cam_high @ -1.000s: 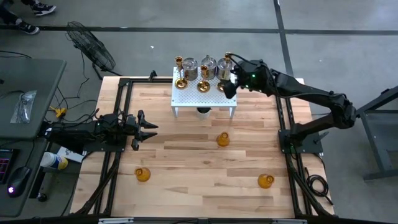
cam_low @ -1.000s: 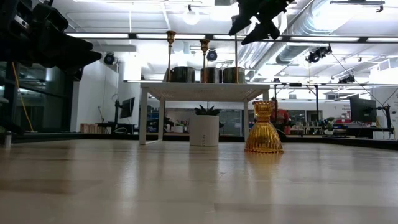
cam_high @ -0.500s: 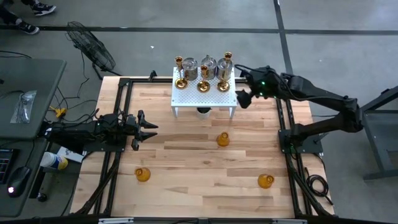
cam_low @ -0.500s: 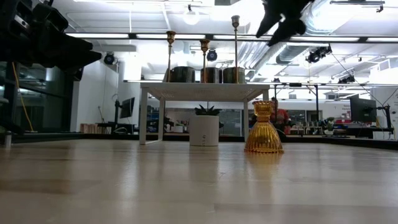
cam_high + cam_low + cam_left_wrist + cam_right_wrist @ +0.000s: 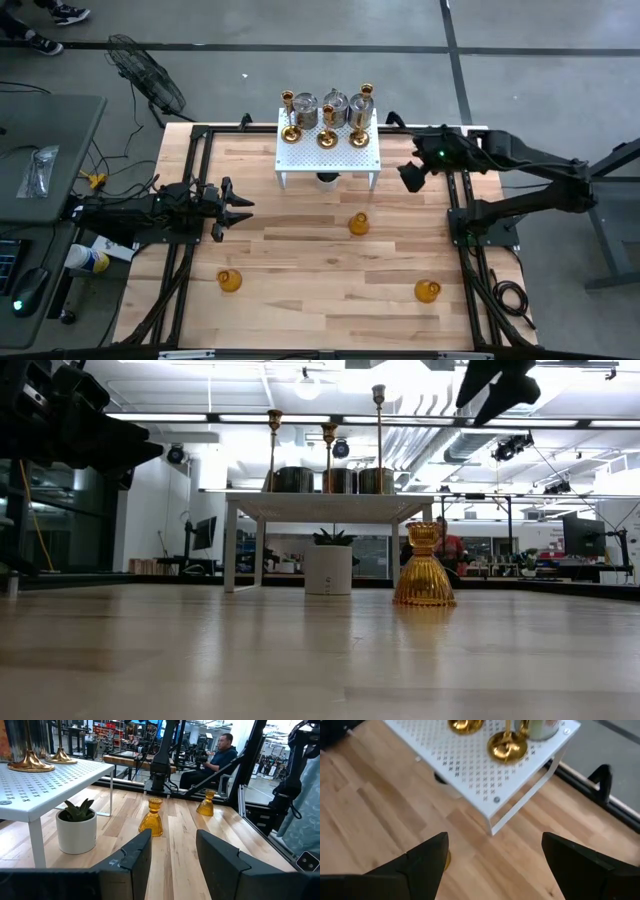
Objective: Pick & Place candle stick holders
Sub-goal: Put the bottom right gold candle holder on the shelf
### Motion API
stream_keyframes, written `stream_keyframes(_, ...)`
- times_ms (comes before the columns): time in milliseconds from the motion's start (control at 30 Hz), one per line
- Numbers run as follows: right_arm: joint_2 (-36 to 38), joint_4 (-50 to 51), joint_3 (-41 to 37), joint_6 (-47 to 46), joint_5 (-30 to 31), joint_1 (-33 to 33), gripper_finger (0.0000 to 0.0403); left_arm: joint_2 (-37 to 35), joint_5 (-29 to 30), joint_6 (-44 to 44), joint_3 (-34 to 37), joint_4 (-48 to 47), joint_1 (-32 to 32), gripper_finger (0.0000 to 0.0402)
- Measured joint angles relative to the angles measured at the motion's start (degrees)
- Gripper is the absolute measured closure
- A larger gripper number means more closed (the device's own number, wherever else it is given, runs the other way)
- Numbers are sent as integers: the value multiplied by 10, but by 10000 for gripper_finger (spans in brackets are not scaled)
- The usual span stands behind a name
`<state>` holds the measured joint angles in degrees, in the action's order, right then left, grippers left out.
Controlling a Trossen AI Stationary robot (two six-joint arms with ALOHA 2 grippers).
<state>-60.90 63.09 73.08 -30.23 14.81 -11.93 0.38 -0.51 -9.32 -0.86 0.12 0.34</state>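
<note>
From above, the pale wooden bench (image 5: 320, 250) carries a white perforated metal rack (image 5: 329, 150) holding three slim brass candlesticks (image 5: 366, 112) and three silvery jar-like holders (image 5: 334, 104). Three squat amber holders (image 5: 358, 224) stand on the boards. The right gripper (image 5: 410, 176) hovers right of the rack, released and empty; the left gripper (image 5: 236, 207) waits at the left, parted, holding nothing.

The left wrist view shows a potted plant (image 5: 76, 826) under the rack.
</note>
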Motion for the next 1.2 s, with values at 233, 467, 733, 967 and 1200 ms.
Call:
stream_keyframes(233,4,30,0,-36,0,48,89,0,0,0,0,0,0,250)
stream_keyframes(467,4,89,-3,-120,-1,83,89,0,0,0,0,0,0,250)
stream_keyframes(733,15,96,-92,-310,-70,134,89,0,0,0,0,0,0,250)
stream_keyframes(967,15,91,-161,-473,-156,190,89,0,0,0,0,0,0,250)
stream_keyframes(1200,5,80,-170,-543,-241,252,89,0,0,0,0,0,0,250)
